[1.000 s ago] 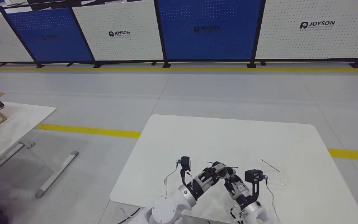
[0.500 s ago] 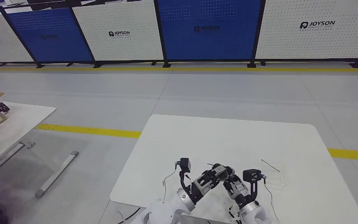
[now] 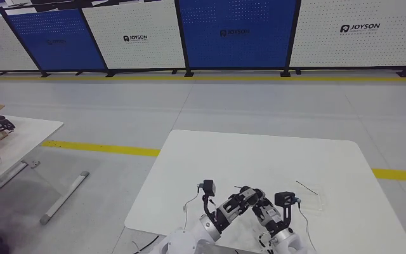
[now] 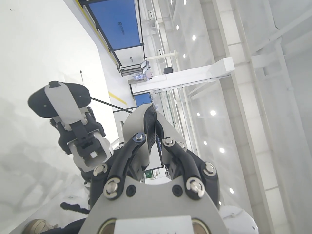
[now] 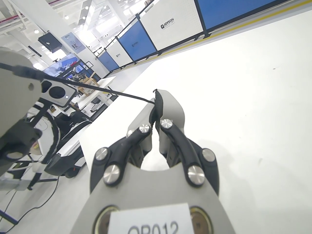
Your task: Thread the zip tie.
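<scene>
Starting on the left: my left gripper [image 4: 152,113] was pinched shut on one end of the zip tie [image 5: 121,94], the black strap just a sliver between the pads. From there the strap ran fairly straight, held over the white table [image 3: 254,152], across to the right gripper [image 5: 156,103]. That one was also clamped on it, right at its fingertips. Honestly couldn't tell from these angles which end was the head, or whether the tip had gone into the slot yet, it's just too thin. My read is that it's featherweight, springy, slick plastic that'll flick sideways if you grip it far from the end. I'd hold it close to the tip, square on the flat faces. Further right on the table lay what looked like a spare tie [image 3: 307,187].
</scene>
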